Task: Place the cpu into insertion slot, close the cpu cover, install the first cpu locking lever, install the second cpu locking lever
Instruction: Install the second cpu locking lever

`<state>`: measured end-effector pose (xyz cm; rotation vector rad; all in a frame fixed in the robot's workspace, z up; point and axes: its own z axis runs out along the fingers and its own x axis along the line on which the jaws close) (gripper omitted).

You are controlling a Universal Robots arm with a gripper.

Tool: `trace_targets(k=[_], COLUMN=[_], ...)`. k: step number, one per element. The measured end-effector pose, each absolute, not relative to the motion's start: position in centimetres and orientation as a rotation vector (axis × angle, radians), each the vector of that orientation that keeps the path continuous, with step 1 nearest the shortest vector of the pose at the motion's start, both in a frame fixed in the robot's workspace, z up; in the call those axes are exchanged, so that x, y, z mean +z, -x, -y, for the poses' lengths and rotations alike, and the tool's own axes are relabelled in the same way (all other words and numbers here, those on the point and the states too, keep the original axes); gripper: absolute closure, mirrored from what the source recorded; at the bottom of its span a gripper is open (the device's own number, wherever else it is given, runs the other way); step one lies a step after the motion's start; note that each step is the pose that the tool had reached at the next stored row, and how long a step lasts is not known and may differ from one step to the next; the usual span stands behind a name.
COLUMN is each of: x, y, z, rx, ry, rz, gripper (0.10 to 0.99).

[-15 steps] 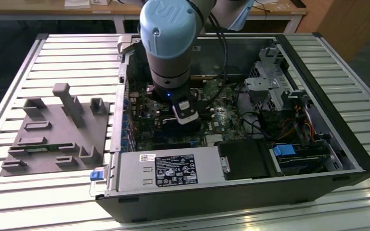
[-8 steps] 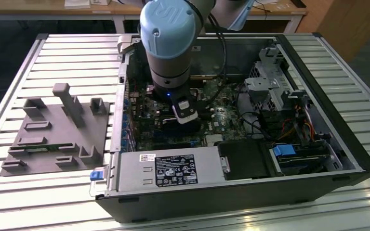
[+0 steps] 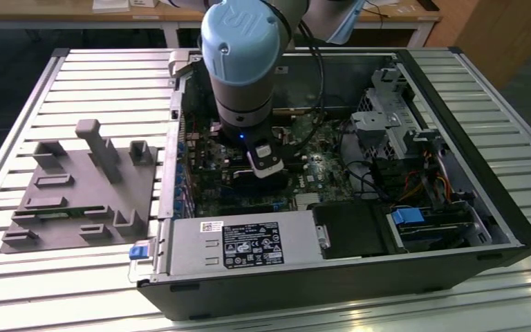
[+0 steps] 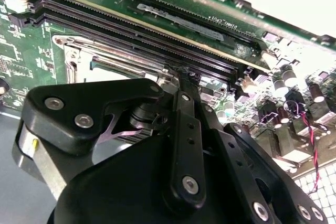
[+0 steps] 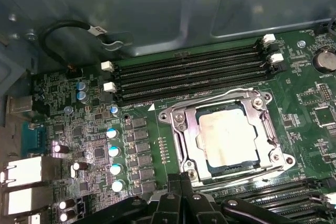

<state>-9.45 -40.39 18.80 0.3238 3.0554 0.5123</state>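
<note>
The cpu (image 5: 228,136), a square chip with a dull tan top, lies flat in the insertion slot (image 5: 274,156) on the green motherboard. The silver cpu cover (image 5: 190,139) lies down around it, its window framing the chip. A thin wire lever (image 5: 210,99) runs along one side of the socket. My gripper (image 5: 181,178) stands at the socket's corner, beside memory slots, its two black fingers pressed together with nothing seen between them. In the second wrist view the fingers (image 4: 179,85) reach to the corner of the silver socket frame (image 4: 100,56). In the exterior view the gripper (image 3: 263,169) hangs inside the open computer case.
Black memory slots (image 5: 189,74) run beside the socket, with a row of capacitors (image 5: 113,150) and a black cable loop (image 5: 58,30) nearby. The case holds a power supply (image 3: 238,245) and a drive cage (image 3: 386,124). A grey fixture plate (image 3: 81,187) lies at the exterior view's left.
</note>
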Motion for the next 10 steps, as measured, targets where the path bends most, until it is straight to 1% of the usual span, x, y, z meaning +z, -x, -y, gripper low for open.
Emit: trace_targets(k=[10], x=[18.92], y=[9.44], z=[40.39], rx=[0.491], ry=[-0.323], rz=[-3.057], gripper=[0.984])
